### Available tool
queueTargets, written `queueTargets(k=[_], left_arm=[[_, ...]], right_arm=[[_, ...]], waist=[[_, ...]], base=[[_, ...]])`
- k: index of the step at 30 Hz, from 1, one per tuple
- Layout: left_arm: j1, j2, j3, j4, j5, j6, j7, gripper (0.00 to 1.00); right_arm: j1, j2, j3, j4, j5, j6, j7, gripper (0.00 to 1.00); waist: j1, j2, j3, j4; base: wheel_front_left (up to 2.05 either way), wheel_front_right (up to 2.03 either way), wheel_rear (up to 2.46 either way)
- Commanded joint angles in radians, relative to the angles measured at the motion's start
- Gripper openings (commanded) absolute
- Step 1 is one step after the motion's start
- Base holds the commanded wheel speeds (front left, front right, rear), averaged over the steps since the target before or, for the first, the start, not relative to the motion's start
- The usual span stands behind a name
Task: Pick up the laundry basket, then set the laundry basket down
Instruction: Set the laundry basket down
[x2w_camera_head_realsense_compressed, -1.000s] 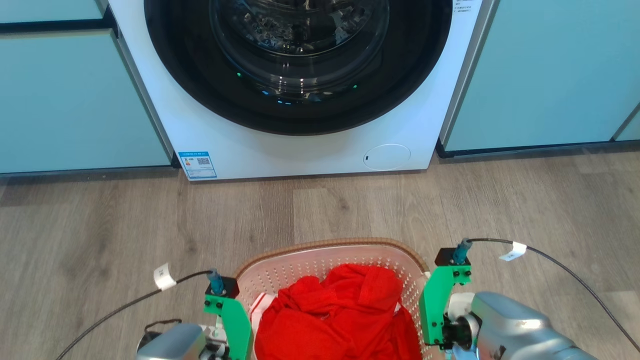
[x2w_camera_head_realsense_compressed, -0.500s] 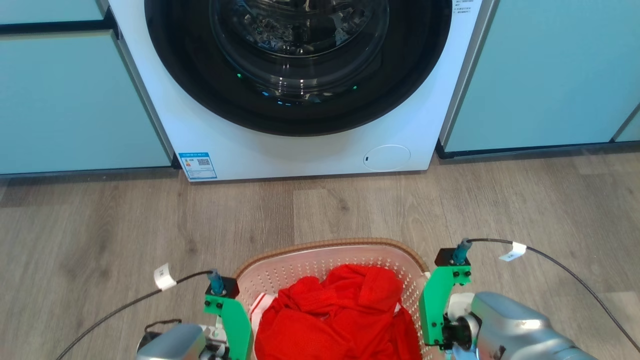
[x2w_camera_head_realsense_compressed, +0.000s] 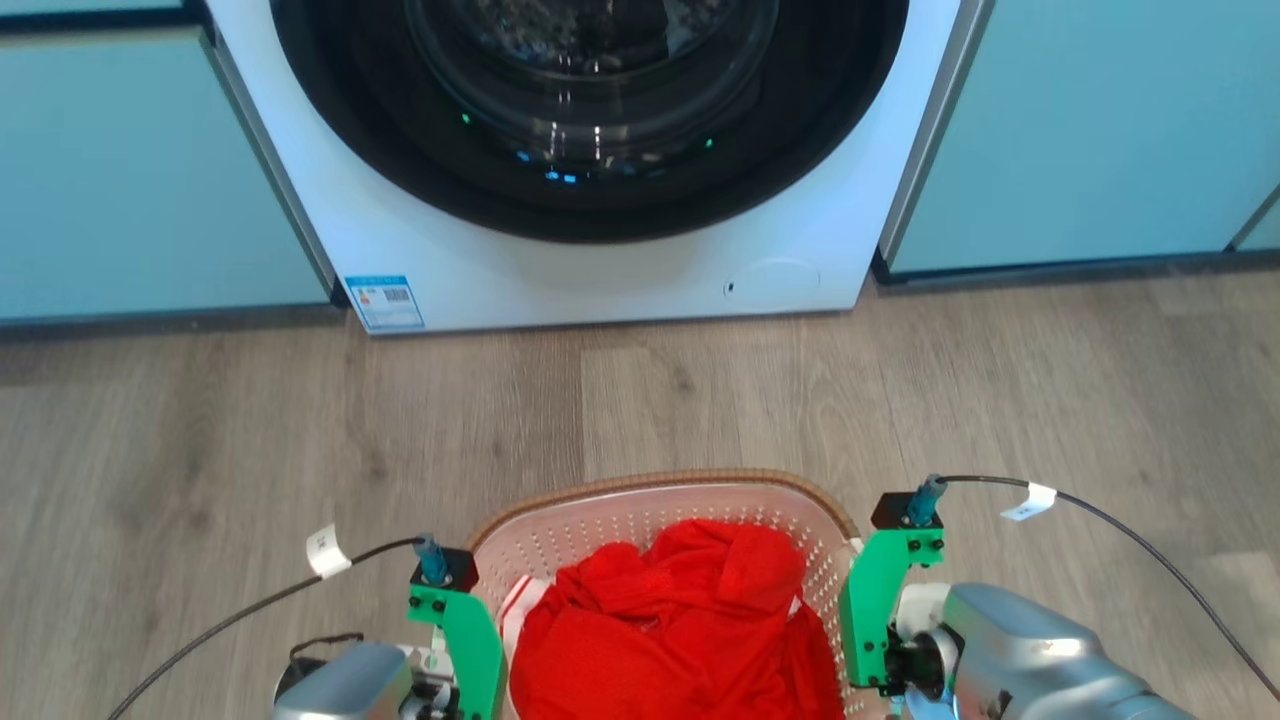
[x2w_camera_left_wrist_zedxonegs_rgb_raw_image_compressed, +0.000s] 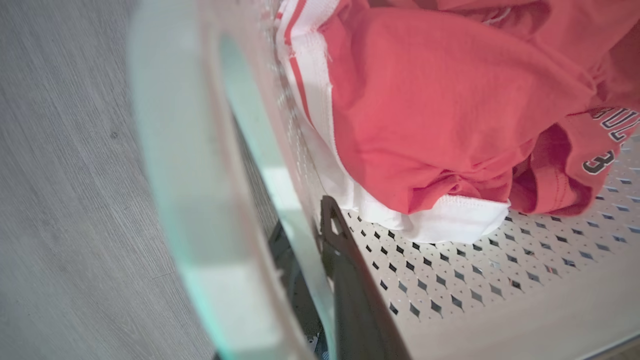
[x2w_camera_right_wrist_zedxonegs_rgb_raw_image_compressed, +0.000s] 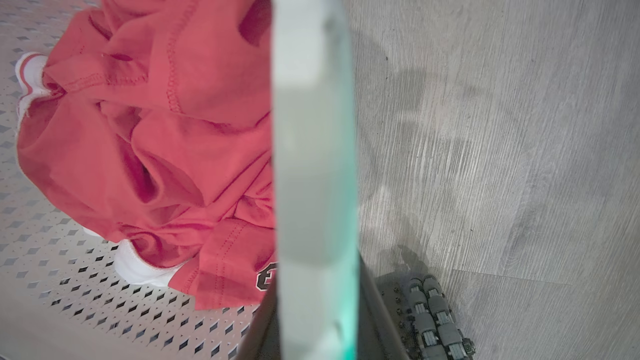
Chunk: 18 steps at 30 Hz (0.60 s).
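Grey wood-look floor runs up to a white front-loading washer set between pale teal cabinets. The laundry basket sits low and centred before the robot, directly between both arms and well apart from the washer.

The basket's handle-to-handle axis runs left to right across the robot, with one handle at each claw. Neither arm is nearer, so any lowering move depends on both sides descending level.

The left claw is closed to a narrow gap on the left handle, one dark finger inside the perforated wall and one outside. The right claw is likewise closed narrowly, its fingers pinching the flat white band of the right handle.

Materials:
- Basket: rigid white plastic with diamond perforations, a brown woven-look rim and rounded corners.
- Load: a soft, crumpled red garment with white trim, heaped loosely inside.

Whether the base is clear of the floor cannot be confirmed from these views.
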<state>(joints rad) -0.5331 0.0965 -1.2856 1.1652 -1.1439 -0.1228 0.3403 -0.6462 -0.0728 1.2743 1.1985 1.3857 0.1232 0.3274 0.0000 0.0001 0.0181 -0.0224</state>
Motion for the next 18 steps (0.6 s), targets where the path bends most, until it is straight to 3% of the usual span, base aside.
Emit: queueTargets(k=[1, 18], left_arm=[[-0.066, -0.012, 0.006, -0.024, 0.012, -0.008, -0.02, 0.0], [-0.241, -0.023, 0.006, 0.018, 0.041, -0.008, -0.118, 0.0]], right_arm=[[-0.038, 0.023, -0.002, -0.028, 0.005, 0.008, -0.028, 0.0], [-0.195, 0.023, -0.001, -0.006, -0.049, 0.008, -0.233, 0.0]], waist=[[0.0, -0.0001, 0.033, -0.002], [0.0, -0.0001, 0.384, 0.007]], base=[[0.0, 0.0, 0.0], [0.0, 0.0, 0.0]])
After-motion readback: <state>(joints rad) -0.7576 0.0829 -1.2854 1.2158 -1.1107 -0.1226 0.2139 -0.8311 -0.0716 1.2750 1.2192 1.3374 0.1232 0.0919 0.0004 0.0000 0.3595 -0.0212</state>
